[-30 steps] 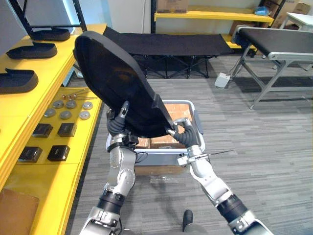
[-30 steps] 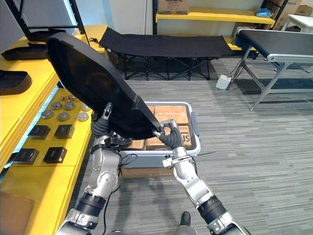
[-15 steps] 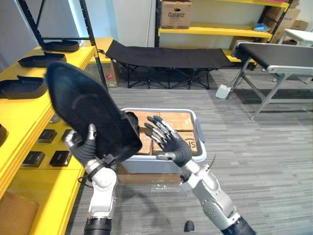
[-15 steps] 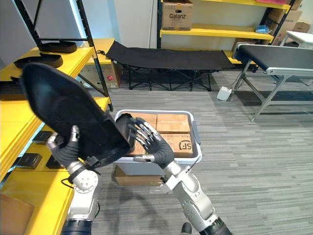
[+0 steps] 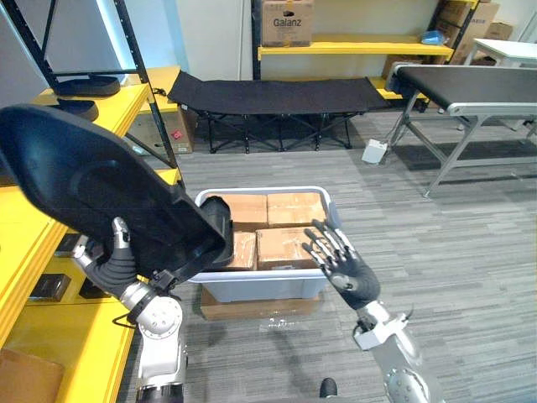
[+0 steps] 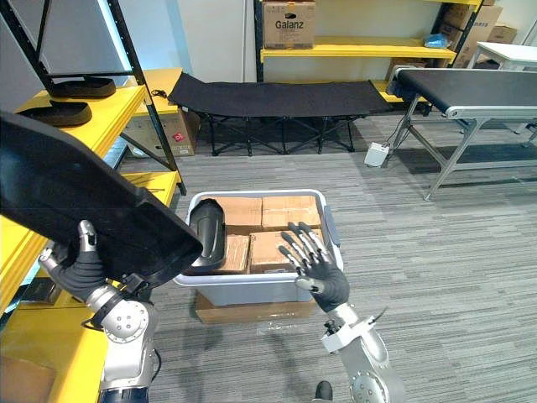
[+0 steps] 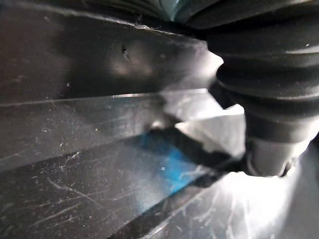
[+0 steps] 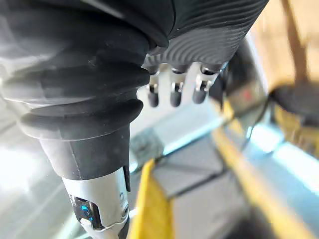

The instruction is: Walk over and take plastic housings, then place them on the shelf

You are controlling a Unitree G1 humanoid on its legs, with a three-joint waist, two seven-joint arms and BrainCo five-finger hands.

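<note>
left hand (image 5: 113, 264) clamped on the lower edge of the housing (image 5: 92, 185), thumb on its face. housing is airborne and tilted, beside the shelf (image 5: 75, 336). right hand (image 5: 346, 269) spread, empty, over the bin (image 5: 260, 285). step: carry to shelf. next: swing left, set it down flat.

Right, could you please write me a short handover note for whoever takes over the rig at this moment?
Left hand: shut on the lower edge of the big black housing, carrying it alone, tilted, beside the yellow shelf.
Right hand: open, fingers spread, in the air by the front of the grey bin of cardboard boxes, holding nothing.
Done: housing picked up; other housings lie on the shelf.
Left: set this housing on the shelf and release it.
</note>
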